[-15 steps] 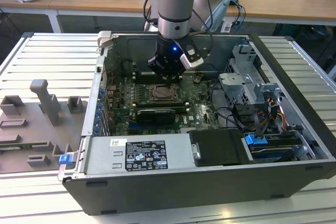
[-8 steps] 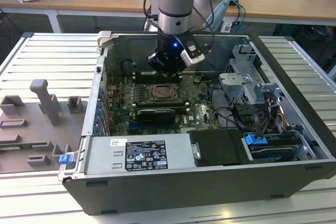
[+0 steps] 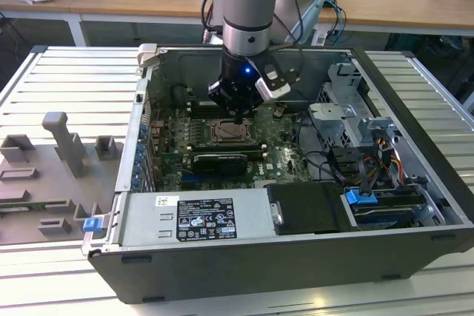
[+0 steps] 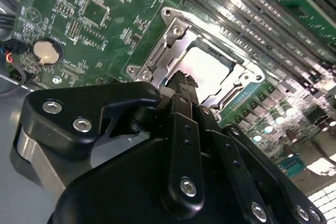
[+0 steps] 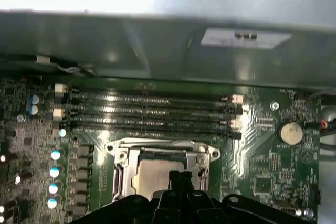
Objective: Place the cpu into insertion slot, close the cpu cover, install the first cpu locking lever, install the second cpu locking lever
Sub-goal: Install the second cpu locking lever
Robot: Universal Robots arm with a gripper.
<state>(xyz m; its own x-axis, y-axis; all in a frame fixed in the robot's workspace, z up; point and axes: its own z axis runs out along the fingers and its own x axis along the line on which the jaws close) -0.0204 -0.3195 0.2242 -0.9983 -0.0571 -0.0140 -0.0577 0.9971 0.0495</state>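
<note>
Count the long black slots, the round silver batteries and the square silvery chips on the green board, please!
long black memory slots: 4
round silver battery: 1
cpu: 1
Total: 6

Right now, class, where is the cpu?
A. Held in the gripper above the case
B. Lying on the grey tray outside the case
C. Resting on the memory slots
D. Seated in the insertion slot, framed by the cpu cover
D: in both wrist views the cpu lies flat inside the insertion slot, with the silver cpu cover framing its pale face, and the gripper sits just above one edge of it.
</note>
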